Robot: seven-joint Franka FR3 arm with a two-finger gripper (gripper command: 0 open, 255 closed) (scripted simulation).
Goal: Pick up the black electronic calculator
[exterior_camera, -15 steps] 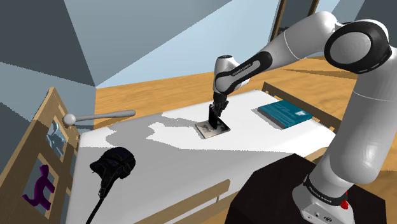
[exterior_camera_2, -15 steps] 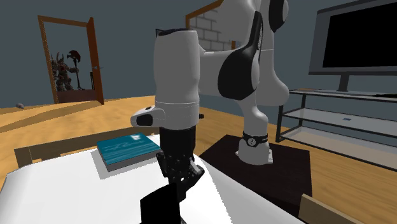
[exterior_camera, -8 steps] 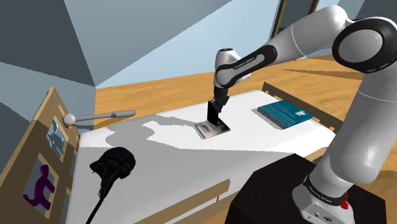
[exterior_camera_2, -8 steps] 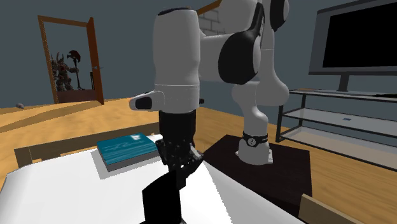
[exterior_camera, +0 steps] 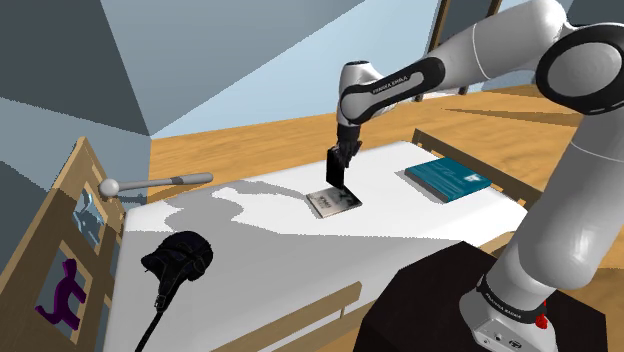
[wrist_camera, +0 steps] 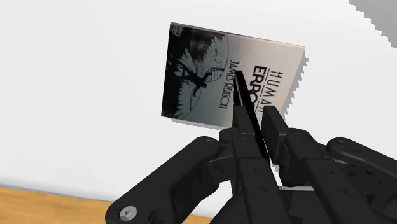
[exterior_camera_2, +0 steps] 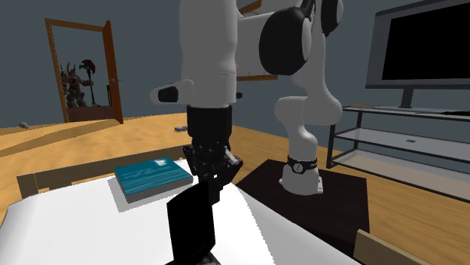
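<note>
The black calculator [exterior_camera_2: 190, 222] is clasped at its upper end between the closed fingers of the gripper [exterior_camera: 341, 158] and is hung upright directly above a grey book [exterior_camera: 333, 202], whose cover is printed with a winged figure and the words "HUMAN ERROR". Whether the calculator's lower edge is clear of that book cannot be told. The grey book is laid flat on a white mattress [exterior_camera: 260, 240] edged by wooden rails. In the shoulder view, a teal book [exterior_camera: 448, 177] is seen well apart to the grey book's right, a grey ladle [exterior_camera: 150, 183] is placed far to its left, and a black corded headset-like thing [exterior_camera: 178, 258] is set to its lower left. Beyond the grey book, a wooden floor [exterior_camera: 250, 145] and blue-grey walls [exterior_camera: 210, 50] are shown. In the second exterior view, a dark screen [exterior_camera_2: 422, 45] on a glass stand [exterior_camera_2: 399, 139] and a wooden doorway [exterior_camera_2: 75, 25] are seen in the room.
</note>
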